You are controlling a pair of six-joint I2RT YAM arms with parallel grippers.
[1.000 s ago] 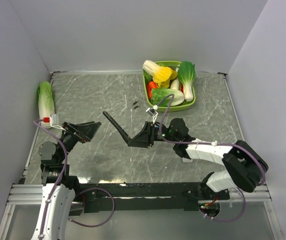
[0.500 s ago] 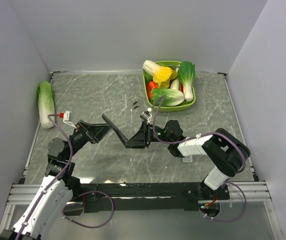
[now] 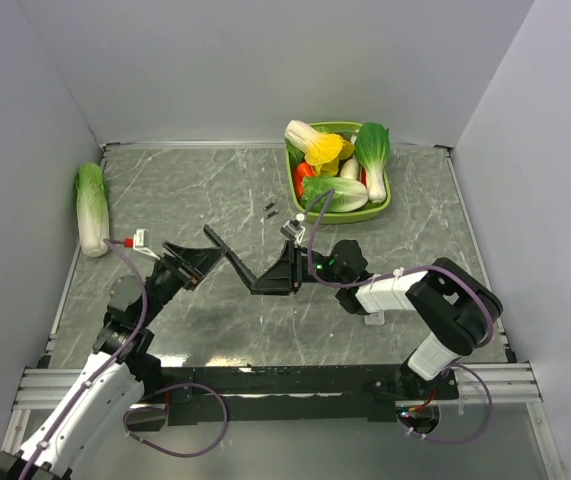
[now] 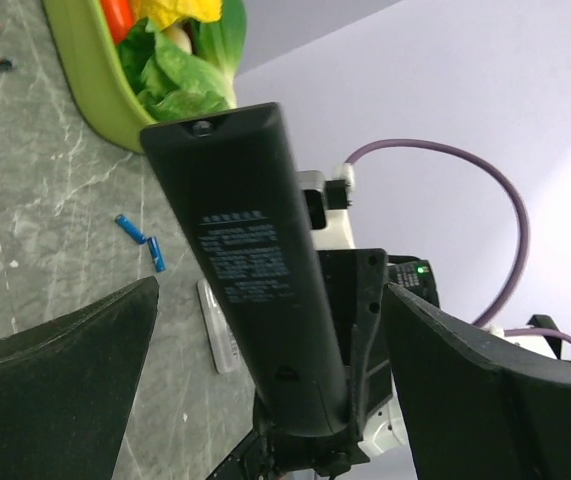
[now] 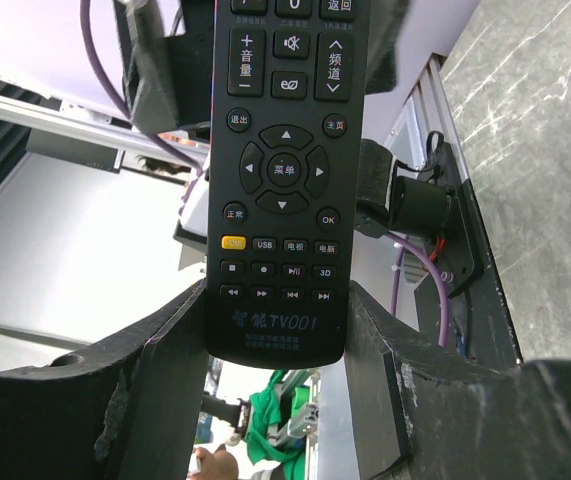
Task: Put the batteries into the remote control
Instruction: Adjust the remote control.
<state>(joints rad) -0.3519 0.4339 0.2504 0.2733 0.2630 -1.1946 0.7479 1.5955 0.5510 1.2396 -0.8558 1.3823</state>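
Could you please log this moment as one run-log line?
right gripper shut on remote control, raised off table | left gripper open at its far end | batteries loose on table, not loaded

Left arm [image 3: 125, 305]: rises from near-left counter edge, forearm angled forward and right. Jaws spread wide, gripping nothing, facing the right arm.
Right arm [image 3: 405, 290]: elbow folded at near-right, forearm low, reaching left toward counter centre. Jaws part-closed, clamped on one end of slim black rectangular plastic remote control [image 3: 233, 259].
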